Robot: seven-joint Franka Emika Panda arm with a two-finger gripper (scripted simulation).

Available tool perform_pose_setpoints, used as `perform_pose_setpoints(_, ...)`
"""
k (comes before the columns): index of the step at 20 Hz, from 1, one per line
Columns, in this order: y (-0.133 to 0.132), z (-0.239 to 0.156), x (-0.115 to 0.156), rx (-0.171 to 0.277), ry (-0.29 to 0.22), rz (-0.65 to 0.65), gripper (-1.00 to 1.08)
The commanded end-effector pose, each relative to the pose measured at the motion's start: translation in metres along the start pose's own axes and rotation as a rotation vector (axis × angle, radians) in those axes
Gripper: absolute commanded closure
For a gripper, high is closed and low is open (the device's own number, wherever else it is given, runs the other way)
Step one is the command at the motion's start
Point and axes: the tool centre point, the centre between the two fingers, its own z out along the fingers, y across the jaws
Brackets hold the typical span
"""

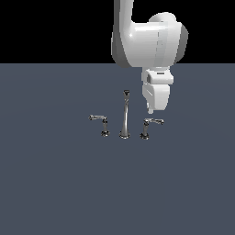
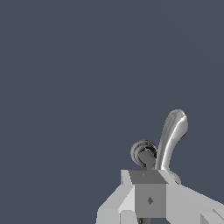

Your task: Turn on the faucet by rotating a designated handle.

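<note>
The faucet is a tiny chrome set on the grey floor, with a tall thin spout (image 1: 125, 114) in the middle. The handle (image 1: 154, 122) stands on the exterior view's right of the spout, on a short dark-based post, its arm pointing right. The twin lever (image 1: 97, 118) stands on the left with its arm pointing left. My gripper (image 1: 150, 109) hangs just above and slightly behind the handle, fingers together with no gap, holding nothing. In the wrist view the handle (image 2: 173, 133) curves out from its round base (image 2: 142, 152), right at the tips of my gripper (image 2: 148, 176).
The grey floor (image 1: 55, 183) spreads flat all around the faucet. The white arm (image 1: 147, 39) comes down from above, behind the set. Nothing else shows.
</note>
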Motion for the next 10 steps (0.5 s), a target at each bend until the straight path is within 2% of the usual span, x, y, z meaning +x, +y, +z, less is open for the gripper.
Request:
perform_pose_setpoints(1,-0.004,0.012,0.012,0.0,0.0,0.053,1.08)
perform_pose_setpoints(10,-0.009,0.033,0.033,0.0,-0.002,0.147,1.08)
